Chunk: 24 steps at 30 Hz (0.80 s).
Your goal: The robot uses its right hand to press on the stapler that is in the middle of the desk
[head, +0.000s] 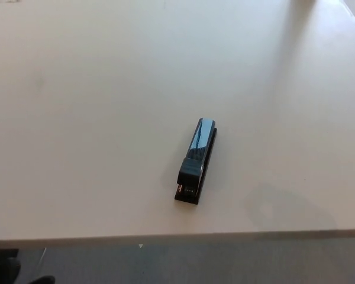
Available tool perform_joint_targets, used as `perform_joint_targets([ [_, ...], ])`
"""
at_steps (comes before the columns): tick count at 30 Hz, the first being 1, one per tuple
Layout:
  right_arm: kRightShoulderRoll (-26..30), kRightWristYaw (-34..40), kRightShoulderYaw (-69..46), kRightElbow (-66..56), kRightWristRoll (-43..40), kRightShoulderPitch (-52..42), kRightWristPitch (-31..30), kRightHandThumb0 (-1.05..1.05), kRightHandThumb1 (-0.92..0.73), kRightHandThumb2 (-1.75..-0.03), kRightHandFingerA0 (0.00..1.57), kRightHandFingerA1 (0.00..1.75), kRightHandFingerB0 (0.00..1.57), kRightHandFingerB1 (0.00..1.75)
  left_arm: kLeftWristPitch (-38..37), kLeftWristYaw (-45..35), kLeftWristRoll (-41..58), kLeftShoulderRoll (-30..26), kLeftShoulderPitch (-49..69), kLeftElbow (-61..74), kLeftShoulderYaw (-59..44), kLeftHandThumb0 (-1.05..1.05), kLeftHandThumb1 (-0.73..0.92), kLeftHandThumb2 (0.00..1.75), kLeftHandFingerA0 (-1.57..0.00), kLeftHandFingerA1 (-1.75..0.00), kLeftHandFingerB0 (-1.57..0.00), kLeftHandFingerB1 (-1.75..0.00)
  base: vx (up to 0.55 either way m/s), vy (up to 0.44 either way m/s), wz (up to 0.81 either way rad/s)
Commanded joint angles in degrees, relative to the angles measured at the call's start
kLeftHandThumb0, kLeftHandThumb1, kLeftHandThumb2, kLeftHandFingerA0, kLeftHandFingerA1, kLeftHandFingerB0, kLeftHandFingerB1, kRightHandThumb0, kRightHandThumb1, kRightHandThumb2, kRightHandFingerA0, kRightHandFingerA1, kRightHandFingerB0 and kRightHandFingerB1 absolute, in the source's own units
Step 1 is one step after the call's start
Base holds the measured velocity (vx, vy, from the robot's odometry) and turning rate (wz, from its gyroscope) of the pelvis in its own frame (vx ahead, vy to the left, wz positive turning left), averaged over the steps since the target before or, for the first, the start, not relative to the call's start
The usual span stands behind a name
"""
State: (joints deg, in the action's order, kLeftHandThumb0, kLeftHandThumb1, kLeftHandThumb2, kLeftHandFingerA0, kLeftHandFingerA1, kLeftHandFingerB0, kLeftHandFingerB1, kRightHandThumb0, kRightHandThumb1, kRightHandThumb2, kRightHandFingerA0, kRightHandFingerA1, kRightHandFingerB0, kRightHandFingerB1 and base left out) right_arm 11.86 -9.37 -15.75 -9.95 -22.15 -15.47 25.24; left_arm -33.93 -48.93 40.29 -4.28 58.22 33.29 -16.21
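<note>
No text, label, brand, number or sign can be read anywhere. The stapler shows only a glossy dark top with no legible marking, and the counter around it is plain white.

The white desk is evenly and brightly lit, with the upper half of the frame washed toward a pale glare. A soft grey shadow band is cast across the upper right, and a faint blurred shadow patch is seen at lower right. A bluish sheen is reflected along the stapler. Focus is slightly soft throughout.
</note>
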Motion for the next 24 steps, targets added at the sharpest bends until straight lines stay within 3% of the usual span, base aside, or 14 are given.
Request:
perform_joint_targets([
  [1,5.34,-36.46,-20.89,-9.69,-33.58,-24.60,7.26,-0.83,-0.92,-0.68,0.89,1.75,0.72,1.75,6.20,13.06,-5.99,-5.77,-12.74,-5.29,-9.07,-0.94,0.77,1.27,0.00,-0.47,-0.05,-0.24,0.00,0.000,0.00],
  [3,5.47,-37.71,-20.79,-2.17,-30.34,-25.38,6.38,-0.79,-0.76,-1.23,1.38,1.55,1.23,1.49,6.53,12.54,-5.24,-6.85,-14.10,-8.38,-9.82,-0.98,0.92,0.83,-0.01,-0.51,0.00,-0.33,0.00,0.000,0.00],
  [4,5.53,-37.94,-20.75,-1.04,-29.82,-25.36,6.28,-0.79,-0.76,-1.23,1.38,1.55,1.23,1.49,6.62,12.58,-5.31,-6.94,-14.35,-8.82,-10.02,-0.98,0.92,0.83,-0.01,-0.51,0.00,-0.33,0.00,0.000,0.00],
  [5,4.92,-40.06,-20.40,4.25,-29.17,-24.52,5.96,-0.85,-0.92,-0.71,0.95,1.75,0.81,1.75,6.82,12.70,-5.65,-7.46,-14.62,-10.23,-10.94,-0.97,0.79,1.27,0.00,-0.47,-0.07,-0.23,0.00,0.000,0.00],
  [6,4.54,-38.96,-20.18,7.01,-27.77,-24.88,5.06,-0.84,-0.92,-0.72,0.96,1.75,0.83,1.75,6.73,12.36,-5.62,-7.58,-14.83,-11.58,-11.27,-0.93,0.74,1.17,-0.08,-0.51,0.00,-0.26,0.00,0.000,0.00],
  [7,4.11,-39.16,-18.91,15.22,-25.68,-23.00,2.55,-0.71,-0.81,-1.26,1.37,1.52,1.25,1.47,7.12,11.82,-5.91,-8.82,-15.39,-15.03,-12.11,-0.89,0.73,1.21,-0.02,-0.46,-0.01,-0.24,0.00,0.000,0.00],
  [8,3.98,-39.62,-18.55,19.48,-24.47,-21.57,2.69,-0.80,-0.83,-0.85,1.09,1.75,0.92,1.75,7.50,11.59,-5.95,-9.36,-15.84,-16.66,-12.29,-0.95,0.76,1.21,-0.05,-0.42,-0.07,-0.18,0.00,0.000,0.00],
  [9,4.29,-37.05,-17.70,25.29,-21.09,-19.87,2.06,-0.78,-0.81,-1.25,1.44,1.58,1.28,1.51,7.39,11.24,-6.84,-10.07,-16.50,-19.31,-12.58,-0.96,0.76,1.21,-0.04,-0.39,-0.05,-0.18,0.00,0.000,0.00],
  [11,5.04,-36.78,-17.22,30.76,-18.44,-17.77,3.42,-0.86,-0.75,-0.87,1.20,1.75,1.03,1.75,7.05,11.41,-7.66,-10.28,-17.19,-21.39,-12.87,-0.95,0.75,1.20,-0.03,-0.40,-0.06,-0.21,0.00,0.000,0.00],
  [15,7.08,-31.95,-14.91,46.22,-10.11,-10.13,7.17,-0.82,-0.87,-1.31,1.49,1.63,1.32,1.55,6.28,10.65,-9.00,-12.29,-20.10,-30.18,-13.52,-0.91,0.78,1.20,-0.03,-0.34,-0.05,-0.23,0.00,0.000,0.00],
  [19,9.45,-26.67,-11.95,57.86,-3.96,-5.44,5.48,-0.92,-0.90,-0.69,1.21,1.75,0.98,1.75,1.02,11.54,-15.92,-14.40,-21.77,-38.62,-15.19,-0.85,0.92,0.76,-0.04,-0.39,-0.04,-0.30,0.00,0.000,0.00],
  [20,9.76,-26.26,-11.63,60.53,-3.35,-4.01,5.67,-0.90,-0.83,-1.29,1.52,1.68,1.36,1.61,1.79,12.12,-16.86,-15.33,-22.12,-40.14,-15.04,-0.88,0.91,0.75,-0.05,-0.38,-0.05,-0.29,0.00,0.000,0.00],
  [21,10.06,-25.76,-11.29,61.94,-2.80,-3.45,5.65,-0.90,-0.74,-0.94,1.26,1.75,1.11,1.75,1.63,12.56,-17.84,-15.80,-22.28,-41.24,-15.03,-0.90,0.92,0.74,-0.09,-0.41,-0.07,-0.30,0.00,0.000,0.00],
  [24,12.68,-20.22,-7.18,71.59,3.13,-0.01,3.30,-0.95,-0.78,-1.27,1.57,1.73,1.42,1.65,4.10,13.69,-23.69,-23.12,-23.46,-52.61,-13.13,-0.84,0.72,1.14,-0.11,-0.49,-0.07,-0.42,0.00,0.000,0.00],
])
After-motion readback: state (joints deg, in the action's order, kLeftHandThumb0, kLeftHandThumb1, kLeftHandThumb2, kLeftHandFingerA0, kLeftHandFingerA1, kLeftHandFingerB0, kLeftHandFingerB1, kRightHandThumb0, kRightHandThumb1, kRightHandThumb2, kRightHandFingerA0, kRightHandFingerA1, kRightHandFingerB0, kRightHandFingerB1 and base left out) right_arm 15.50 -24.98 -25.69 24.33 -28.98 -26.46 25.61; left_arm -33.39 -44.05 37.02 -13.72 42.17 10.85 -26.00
